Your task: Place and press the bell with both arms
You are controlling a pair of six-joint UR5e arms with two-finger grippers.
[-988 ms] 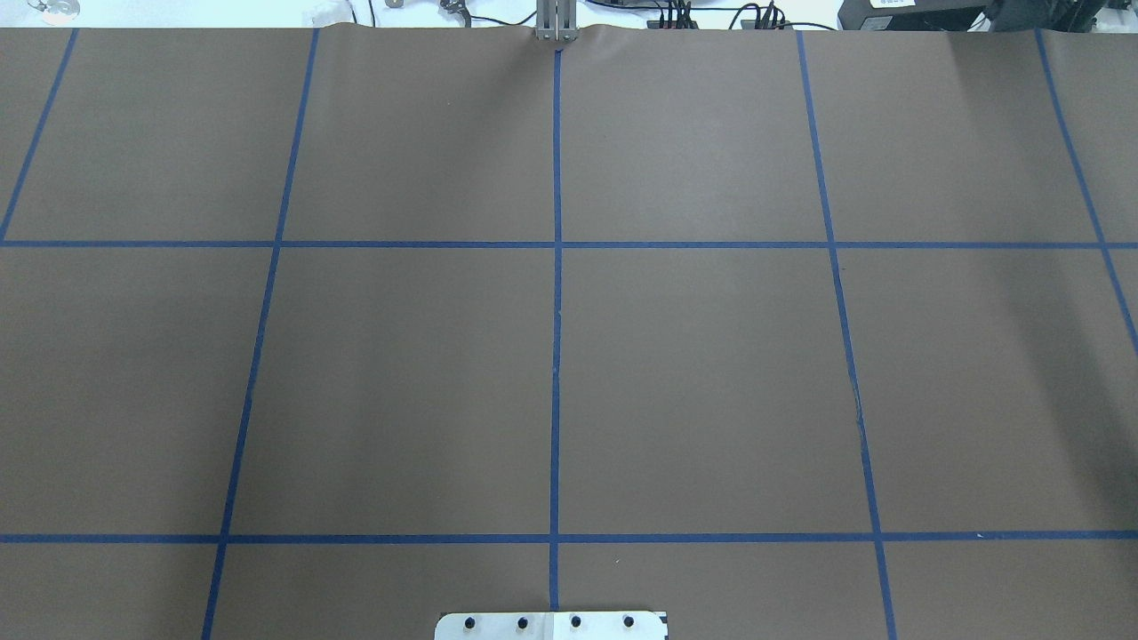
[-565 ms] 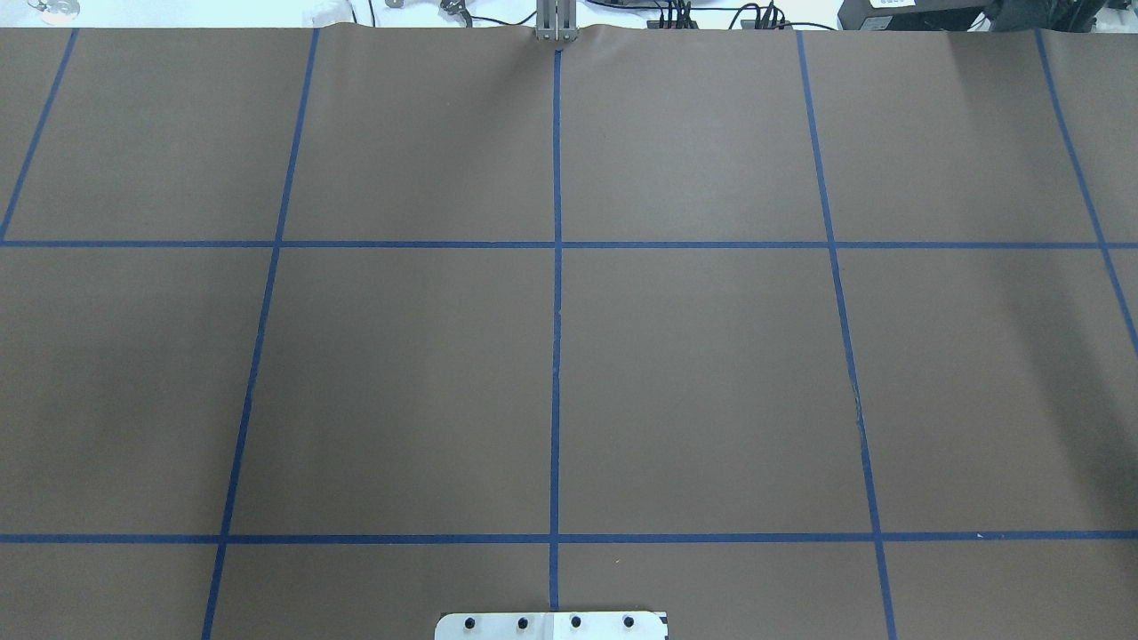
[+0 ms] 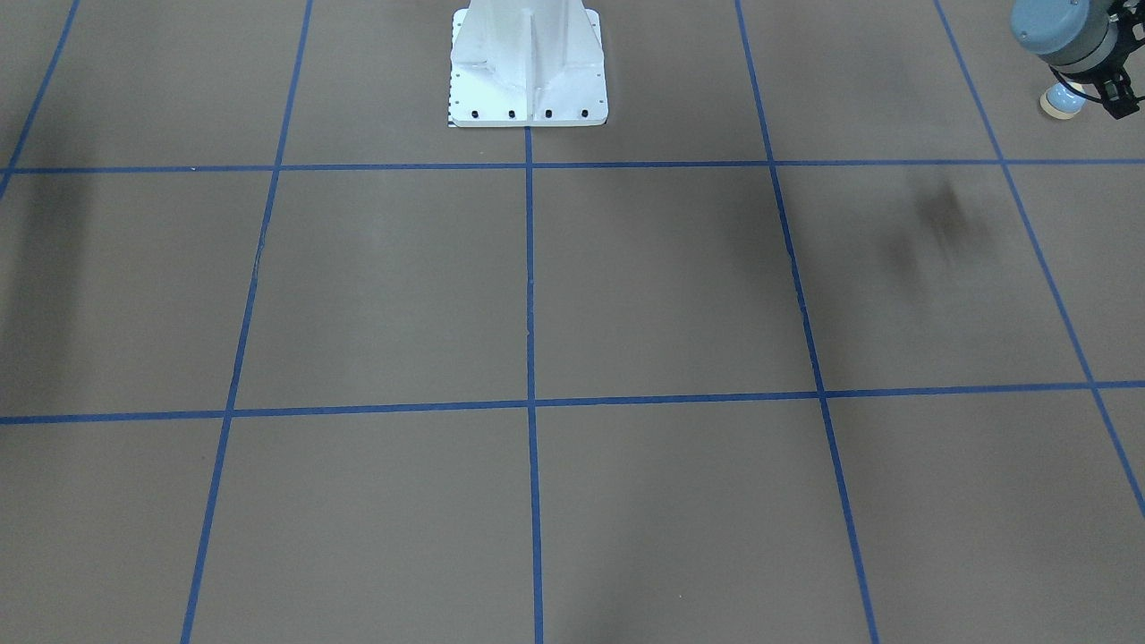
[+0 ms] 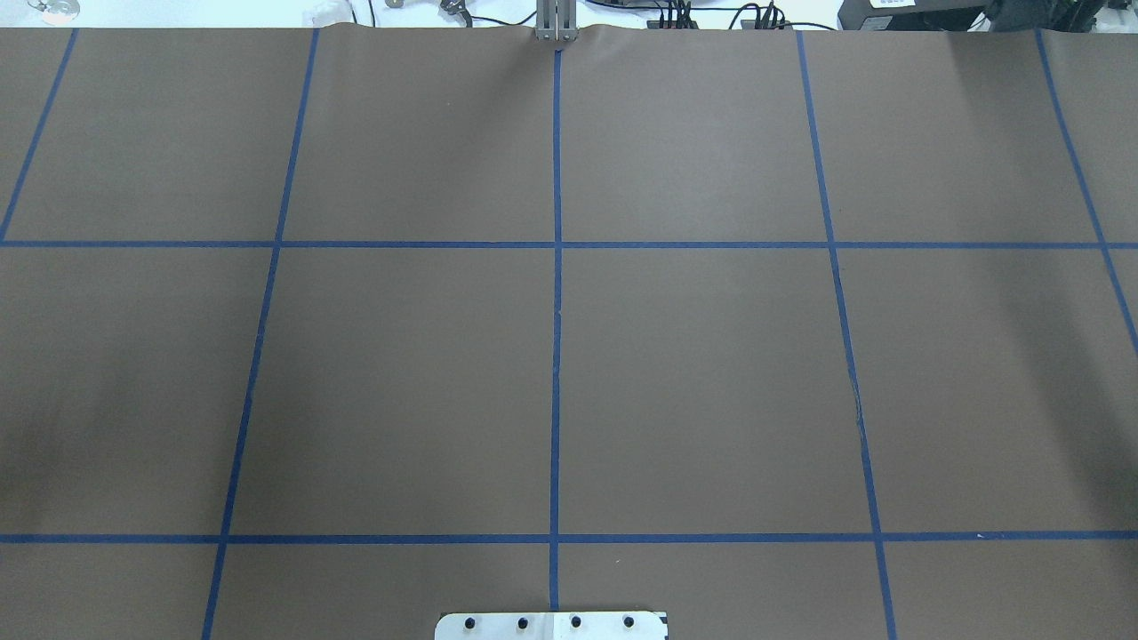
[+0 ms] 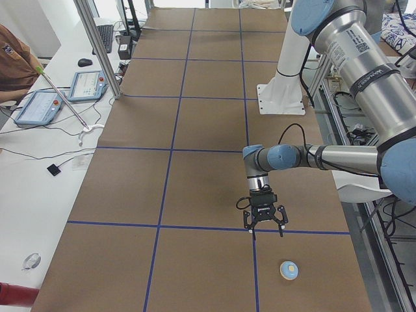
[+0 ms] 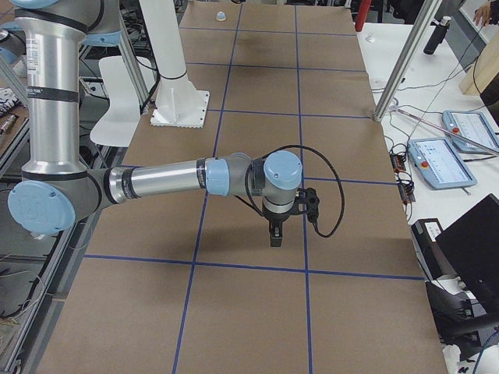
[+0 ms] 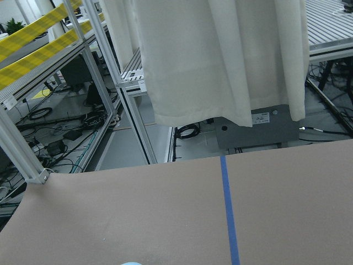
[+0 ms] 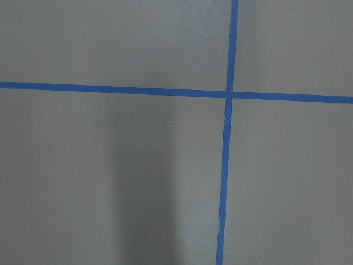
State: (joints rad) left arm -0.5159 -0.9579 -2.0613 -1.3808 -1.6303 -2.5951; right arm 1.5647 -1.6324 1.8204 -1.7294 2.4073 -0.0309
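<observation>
The light-blue bell [image 5: 289,269] with its cream button stands on the brown table near the end on my left. It also shows in the front-facing view [image 3: 1061,103], far off in the exterior right view [image 6: 221,15], and as a sliver at the left wrist view's bottom edge [image 7: 129,263]. My left gripper [image 5: 264,227] hangs open above the table, a short way from the bell and not touching it; its black edge shows in the front-facing view [image 3: 1123,98]. My right gripper [image 6: 275,240] points down over a blue line; I cannot tell its state.
The white bolted pedestal [image 3: 528,72] stands at the robot's side of the table. Blue tape lines [image 4: 556,356] divide the brown cover into squares. Tablets [image 5: 84,84] and cables lie on the white bench beyond the far edge. An aluminium post [image 6: 401,62] stands there.
No arm or bell shows in the overhead frames. Only a faint shadow at that view's left has drifted toward the near edge.
</observation>
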